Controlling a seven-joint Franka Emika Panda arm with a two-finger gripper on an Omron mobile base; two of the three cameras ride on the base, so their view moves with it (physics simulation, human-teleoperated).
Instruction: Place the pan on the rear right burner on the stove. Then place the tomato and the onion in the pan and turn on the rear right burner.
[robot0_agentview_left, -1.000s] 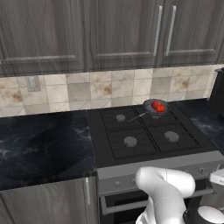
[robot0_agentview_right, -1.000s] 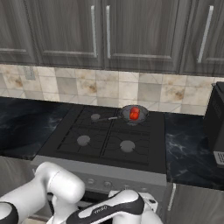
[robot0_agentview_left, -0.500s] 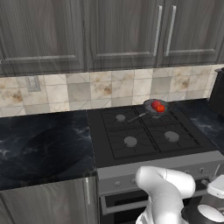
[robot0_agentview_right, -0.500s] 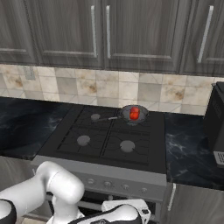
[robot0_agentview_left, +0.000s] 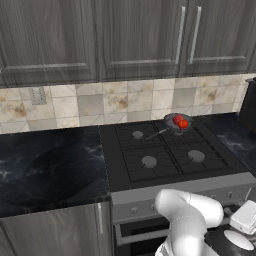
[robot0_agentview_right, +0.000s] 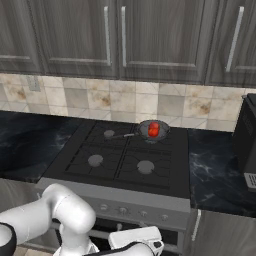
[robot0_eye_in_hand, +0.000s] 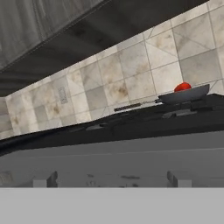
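On the rear right burner (robot0_agentview_left: 181, 131) of the stove (robot0_agentview_left: 150, 175), near the back right corner of the black cooktop, sits the pan (robot0_agentview_left: 177, 123), small, round and dark grey. Its long thin handle (robot0_agentview_left: 156, 133) points toward the middle of the cooktop, reaching over the grates toward the rear left burner (robot0_agentview_left: 138, 134). Inside the pan lie two small red balls touching each other: the brighter orange-red tomato (robot0_agentview_left: 184, 123) and, just beside it, the duller onion (robot0_agentview_left: 177, 119). In the right base view the pan (robot0_agentview_right: 152, 131) shows one red mass, where the tomato (robot0_agentview_right: 153, 131) cannot be told clearly from the onion. In the hand view the pan (robot0_eye_in_hand: 183, 95) is seen side-on at the far edge of the stove (robot0_eye_in_hand: 113, 157), with a red ball rising just over its rim; which of the two it is cannot be told.

The two front burners (robot0_agentview_left: 149, 161) are bare. The silver front edge of the stove carries a row of knobs (robot0_agentview_right: 134, 212). The gripper (robot0_eye_in_hand: 111, 179) hangs low in front of that silver front, well apart from the pan, its jaws spread wide with nothing between them. Dark marbled worktop (robot0_agentview_left: 45, 170) flanks the stove on both sides, below a tiled backsplash (robot0_agentview_left: 100, 102) and grey wood cabinets (robot0_agentview_left: 135, 35).
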